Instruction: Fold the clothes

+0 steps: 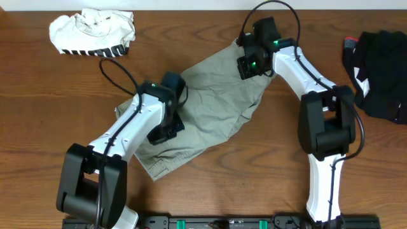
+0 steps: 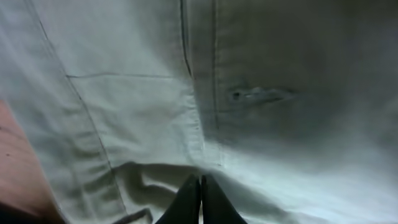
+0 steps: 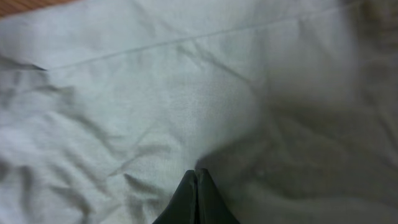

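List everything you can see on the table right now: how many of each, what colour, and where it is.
shorts: one, khaki-grey, spread diagonally mid-table, under both grippers
white garment: one, white with black stripes, bunched at the far left
black garment: one, black, heaped at the right edge
table: one, brown wood, under everything
left arm, right arm: two, white with black joints, reaching from the near edge over the shorts
left gripper: one, black, shut, tips on the shorts near a seam
right gripper: one, black, shut, tips on wrinkled shorts fabric
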